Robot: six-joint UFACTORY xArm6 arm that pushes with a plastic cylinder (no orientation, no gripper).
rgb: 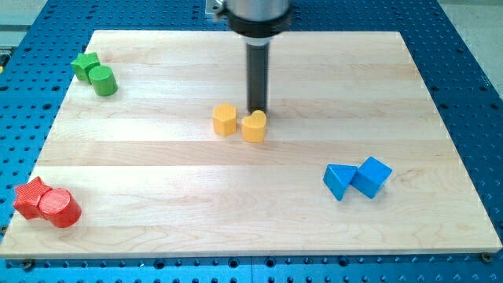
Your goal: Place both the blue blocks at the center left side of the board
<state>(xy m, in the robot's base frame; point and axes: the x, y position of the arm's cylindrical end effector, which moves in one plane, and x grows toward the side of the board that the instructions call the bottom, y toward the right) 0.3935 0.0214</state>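
Blue blocks sit touching each other near the board's right edge, toward the bottom-right corner: a blue triangular block [339, 181] on the view's left and a blue cube [372, 176] on its right. I carry no claw, only a rod; my tip [257, 111] rests mid-board, toward the top edge, just behind a yellow heart-shaped block [254, 126], holding nothing. A yellow hexagonal block [224, 119] stands just left of it. Both blues lie well apart from my tip.
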